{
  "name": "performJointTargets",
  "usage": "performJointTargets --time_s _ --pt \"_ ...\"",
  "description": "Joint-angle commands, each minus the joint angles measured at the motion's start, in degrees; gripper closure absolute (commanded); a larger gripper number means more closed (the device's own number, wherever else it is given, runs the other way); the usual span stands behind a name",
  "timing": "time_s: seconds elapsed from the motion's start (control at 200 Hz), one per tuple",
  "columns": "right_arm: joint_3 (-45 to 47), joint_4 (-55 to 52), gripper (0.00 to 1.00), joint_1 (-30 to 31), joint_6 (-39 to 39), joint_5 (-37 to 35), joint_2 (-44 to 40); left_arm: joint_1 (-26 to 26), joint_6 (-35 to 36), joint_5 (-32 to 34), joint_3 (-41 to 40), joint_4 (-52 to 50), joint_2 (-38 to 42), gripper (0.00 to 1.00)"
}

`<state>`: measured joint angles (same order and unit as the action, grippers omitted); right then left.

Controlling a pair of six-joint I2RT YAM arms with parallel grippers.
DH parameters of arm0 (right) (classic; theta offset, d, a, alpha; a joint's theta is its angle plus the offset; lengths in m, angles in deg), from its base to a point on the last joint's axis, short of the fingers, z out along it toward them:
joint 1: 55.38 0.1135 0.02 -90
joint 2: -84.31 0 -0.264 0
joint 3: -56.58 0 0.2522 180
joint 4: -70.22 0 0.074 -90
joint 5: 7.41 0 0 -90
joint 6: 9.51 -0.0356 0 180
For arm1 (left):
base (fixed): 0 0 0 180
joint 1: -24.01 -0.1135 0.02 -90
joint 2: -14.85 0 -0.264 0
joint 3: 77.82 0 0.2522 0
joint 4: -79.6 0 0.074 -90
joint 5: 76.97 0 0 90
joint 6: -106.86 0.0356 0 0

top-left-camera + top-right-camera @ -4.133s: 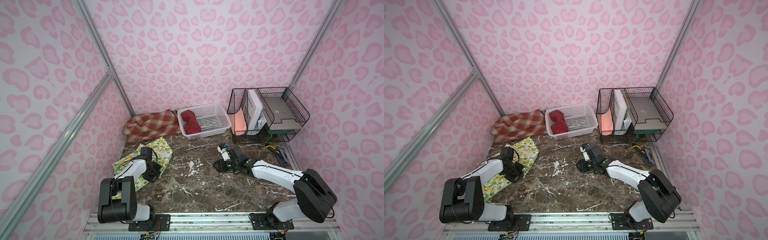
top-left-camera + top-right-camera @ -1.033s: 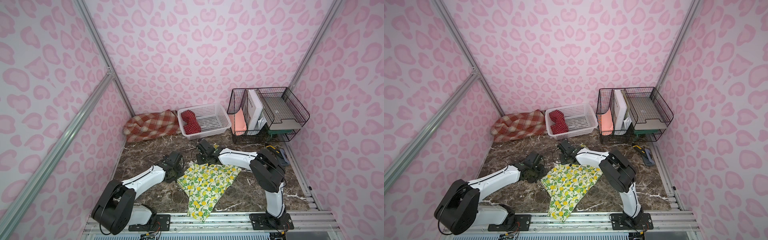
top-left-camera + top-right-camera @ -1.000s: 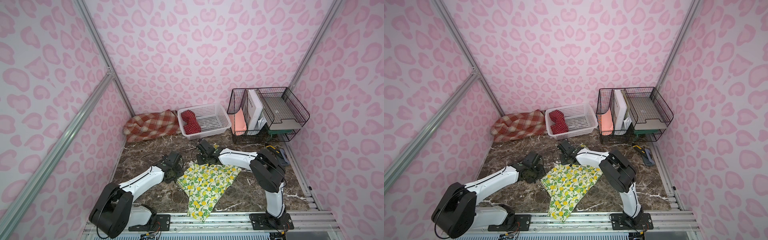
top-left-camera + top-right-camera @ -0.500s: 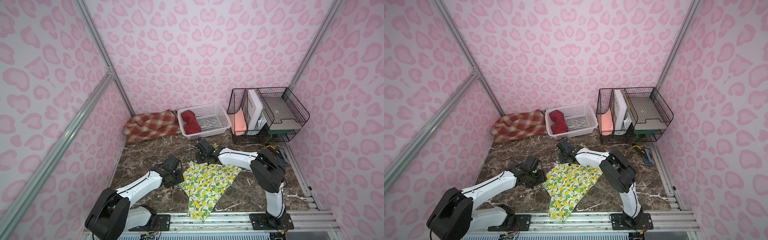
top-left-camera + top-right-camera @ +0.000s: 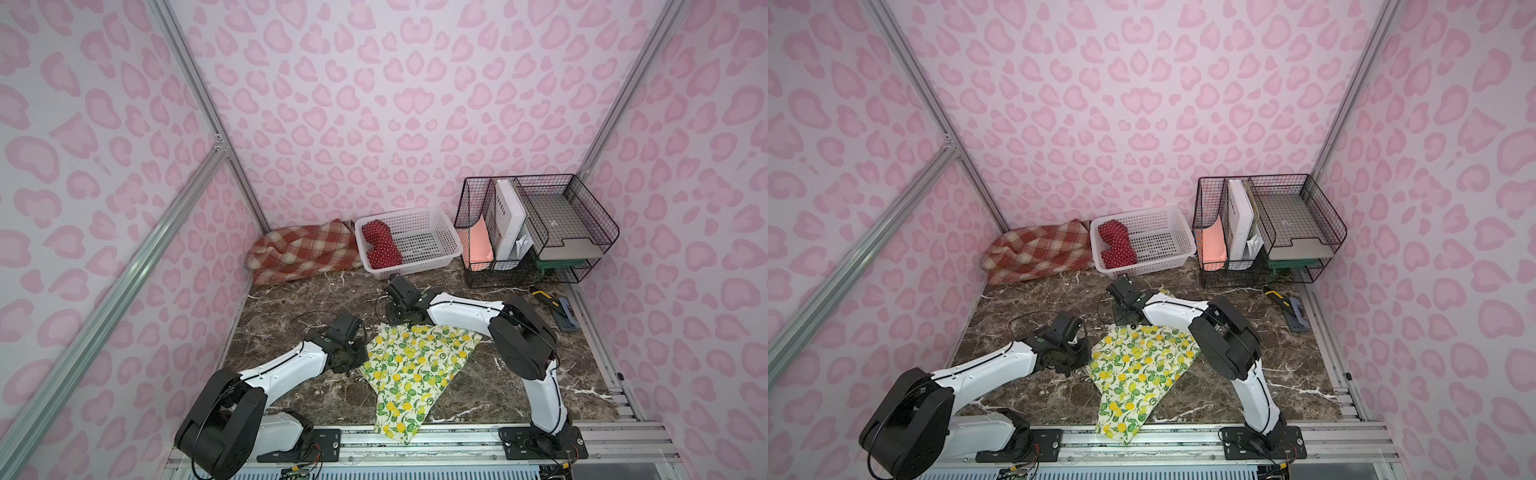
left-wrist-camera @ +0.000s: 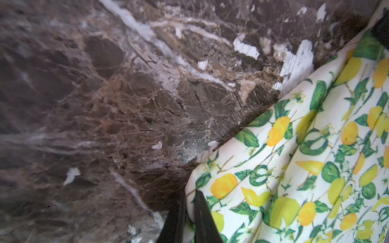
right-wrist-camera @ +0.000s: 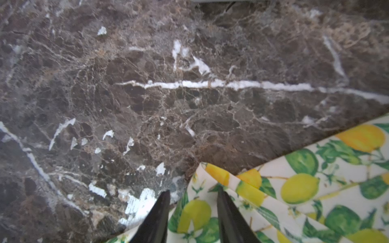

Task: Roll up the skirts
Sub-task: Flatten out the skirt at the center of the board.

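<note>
The lemon skirt (image 5: pixel 409 365) (image 5: pixel 1138 370) lies spread flat in the middle of the marble table, its near end hanging over the front edge. My left gripper (image 5: pixel 358 359) (image 6: pixel 188 192) is shut on that skirt's left edge (image 6: pixel 294 168). My right gripper (image 5: pixel 395 321) (image 7: pixel 192 190) stands open over the skirt's far corner (image 7: pixel 294 189), which lies between the fingers. The plaid skirt (image 5: pixel 303 249) (image 5: pixel 1036 251) lies bunched in the back left corner. The red polka-dot skirt (image 5: pixel 380 245) (image 5: pixel 1115 245) sits rolled in the white basket (image 5: pixel 415 212).
A black wire organizer (image 5: pixel 540 224) with papers stands at the back right. A yellow-and-black tool (image 5: pixel 542 297) and a blue-grey one (image 5: pixel 563 313) lie by the right wall. Pink walls close in the left, back and right sides.
My left arm has moved to the right and its jaws are shut on the cloth. My right gripper has partly closed at the far corner. The skirt has moved from the left side to the middle of the table.
</note>
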<state>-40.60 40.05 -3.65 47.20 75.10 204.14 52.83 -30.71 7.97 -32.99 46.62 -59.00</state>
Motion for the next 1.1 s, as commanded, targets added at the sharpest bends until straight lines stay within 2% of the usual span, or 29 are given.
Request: performJointTargets --time_s 0.0,0.075,0.23,0.27,0.475,0.605,0.755,0.885,1.005,1.095 --pt "-0.1 -0.8 0.74 0.2 0.0 -0.7 0.0 0.1 0.9 0.2 -0.3 -0.9 0.3 0.9" --pt "-0.1 -0.8 0.85 0.1 0.0 -0.9 0.0 0.1 0.9 0.1 -0.1 -1.1 0.4 0.92" --pt "0.0 -0.6 1.0 0.1 0.2 -1.0 -0.1 0.3 0.9 0.2 0.0 -1.3 1.1 0.96" --pt "0.4 -0.1 1.0 0.2 0.0 -1.0 -0.5 0.3 0.9 0.3 0.0 -1.5 1.3 1.0" --pt "4.3 -0.2 1.0 0.2 -0.5 -2.6 -6.8 0.2 -0.2 5.2 1.6 -4.6 2.7 1.0" --pt "13.7 -0.8 1.0 -1.6 -2.1 -4.9 -16.3 -0.4 0.7 10.6 6.2 -8.3 1.2 1.0" --pt "27.5 -4.5 1.0 -5.0 -5.9 -7.2 -30.2 -2.1 2.1 14.0 10.0 -9.7 0.0 1.0" --pt "37.8 -11.1 1.0 -5.9 -12.1 -8.8 -43.5 -3.3 2.4 15.9 11.3 -10.4 0.5 1.0" --pt "44.0 -17.3 1.0 -5.2 -19.3 -6.8 -54.9 -4.4 2.8 16.6 11.7 -10.7 0.9 1.0" --pt "48.3 -19.7 0.89 -2.2 -25.0 -4.6 -61.8 -4.9 3.4 17.0 11.8 -10.7 1.1 1.0"
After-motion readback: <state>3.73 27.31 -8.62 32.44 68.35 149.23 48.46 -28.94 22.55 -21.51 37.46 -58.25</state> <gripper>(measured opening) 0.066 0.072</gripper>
